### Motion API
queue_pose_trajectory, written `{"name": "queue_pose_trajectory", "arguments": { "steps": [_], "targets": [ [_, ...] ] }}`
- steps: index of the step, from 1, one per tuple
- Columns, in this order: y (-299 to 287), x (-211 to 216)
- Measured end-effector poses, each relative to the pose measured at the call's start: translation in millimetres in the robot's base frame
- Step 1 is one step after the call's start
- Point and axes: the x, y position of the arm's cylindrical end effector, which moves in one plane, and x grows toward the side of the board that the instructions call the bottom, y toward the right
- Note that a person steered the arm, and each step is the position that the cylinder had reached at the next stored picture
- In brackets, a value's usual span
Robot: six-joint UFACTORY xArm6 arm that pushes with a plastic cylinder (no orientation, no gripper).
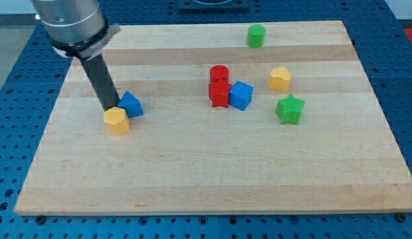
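My dark rod comes down from the view's top left, and my tip [111,107] rests at the upper edge of a yellow block [116,121], touching or nearly touching it. A blue triangular block [131,104] sits just right of the tip, against the yellow block's upper right. Near the board's middle, a red cylinder [219,73] stands behind a red star-shaped block [219,93], and a blue cube [240,95] presses against that star's right side.
A yellow heart-shaped block [280,79] and a green star block [290,109] lie right of the middle cluster. A green cylinder [256,36] stands near the wooden board's [212,172] top edge. Blue perforated table surrounds the board.
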Motion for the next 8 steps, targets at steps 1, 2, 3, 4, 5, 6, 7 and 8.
{"name": "queue_pose_trajectory", "arguments": {
  "steps": [1, 2, 3, 4, 5, 6, 7, 8],
  "targets": [
    [26, 3],
    [56, 4],
    [83, 4],
    [100, 4],
    [114, 4],
    [123, 4],
    [126, 2],
    [126, -9]
  ]
}}
